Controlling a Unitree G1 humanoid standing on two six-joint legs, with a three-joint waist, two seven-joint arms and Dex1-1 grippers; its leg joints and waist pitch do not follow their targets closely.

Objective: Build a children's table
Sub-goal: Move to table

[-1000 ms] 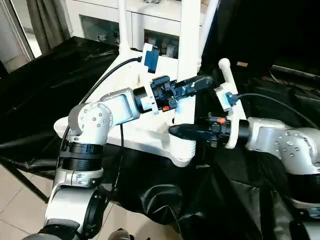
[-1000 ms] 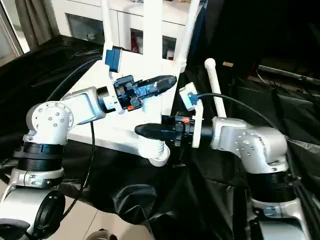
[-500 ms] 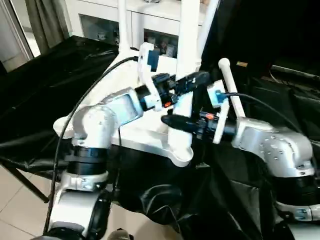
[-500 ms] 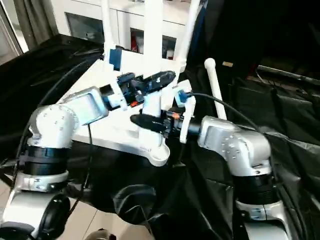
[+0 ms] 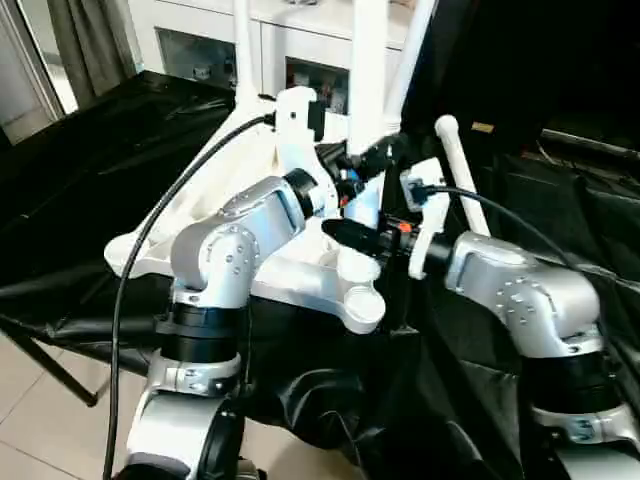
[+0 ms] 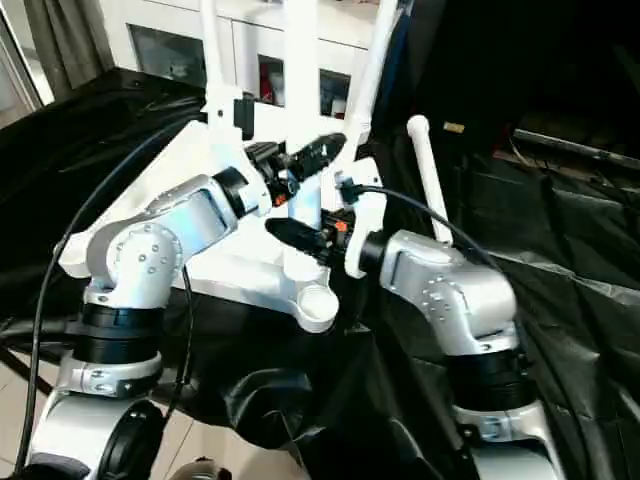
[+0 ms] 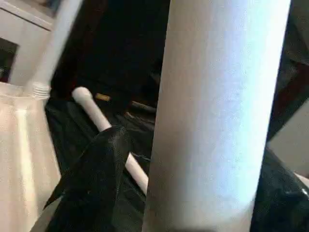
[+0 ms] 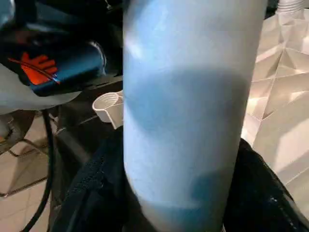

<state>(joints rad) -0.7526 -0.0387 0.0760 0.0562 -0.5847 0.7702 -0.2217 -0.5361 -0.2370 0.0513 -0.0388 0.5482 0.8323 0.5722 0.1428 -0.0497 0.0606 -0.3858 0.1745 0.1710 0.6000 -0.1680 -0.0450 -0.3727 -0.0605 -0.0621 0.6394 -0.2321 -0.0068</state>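
Observation:
The white tabletop (image 5: 135, 250) lies upside down on black cloth, ribbed side up. A white leg (image 5: 366, 60) stands upright near its front corner socket (image 5: 362, 305). My left gripper (image 5: 378, 158) is closing across this leg, and in the left wrist view the leg (image 7: 212, 111) sits between the black fingers (image 7: 91, 188). Lower down, my right gripper (image 5: 342, 232) is shut on the same leg (image 8: 188, 111), which leaves the leg's lower end in view. Two more legs (image 5: 243, 40) rise at the far corners. A fourth leg (image 5: 460, 175) lies loose on the cloth to the right.
A white glass-door cabinet (image 5: 190, 40) stands behind the table. Black cloth (image 5: 520, 160) covers the work surface and hangs over its front edge. Tiled floor (image 5: 40, 400) shows at the lower left. Cables (image 5: 200, 170) run from both wrists.
Both arms have swung inward to the upright leg. The left gripper turned and is closing on it higher up, and the right gripper moved up and left onto it.

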